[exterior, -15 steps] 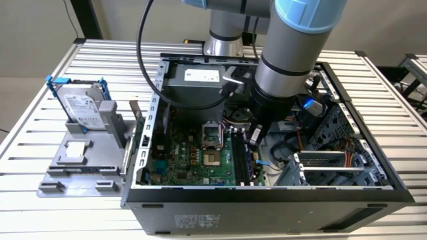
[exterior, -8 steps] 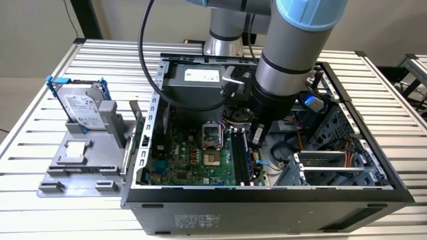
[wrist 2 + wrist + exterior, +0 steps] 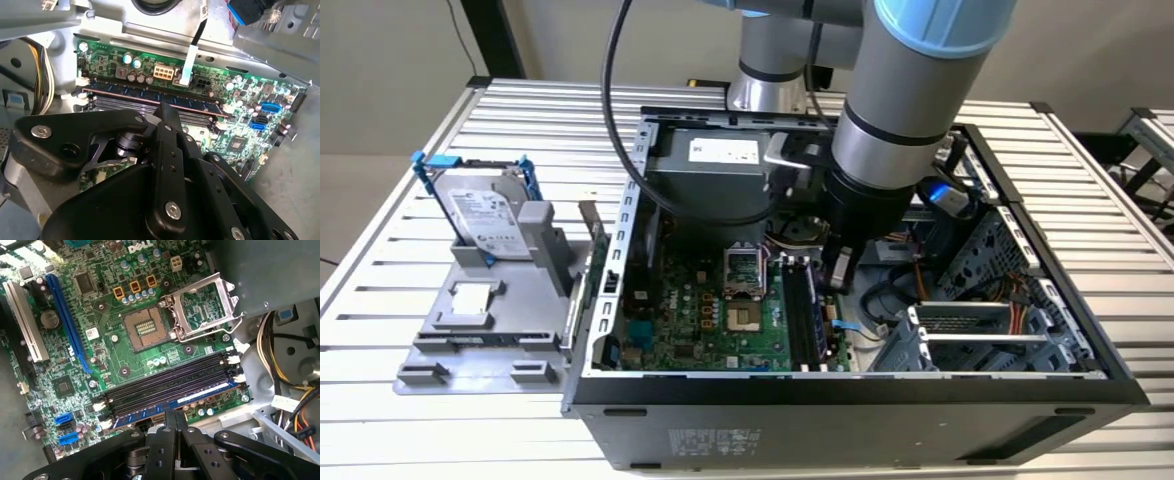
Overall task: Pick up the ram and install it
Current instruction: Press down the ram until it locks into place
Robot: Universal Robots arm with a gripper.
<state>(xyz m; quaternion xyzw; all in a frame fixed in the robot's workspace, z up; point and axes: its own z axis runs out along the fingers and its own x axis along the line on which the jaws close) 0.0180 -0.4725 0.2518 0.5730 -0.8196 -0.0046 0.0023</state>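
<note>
The ram is a dark blue stick standing in the outermost of the black slots on the green motherboard. In the second wrist view the ram runs across just beyond my fingertips. My gripper is shut, its two black fingers pressed together, with their tips at the middle of the ram's top edge. Nothing is held between the fingers. In the exterior view my gripper reaches down into the open computer case, over the slots.
The open CPU socket lies beyond the slots. Yellow and black power cables hang near the slots' end. A metal drive cage stands at the exterior view's right. A hard drive sits on a grey fixture outside the case.
</note>
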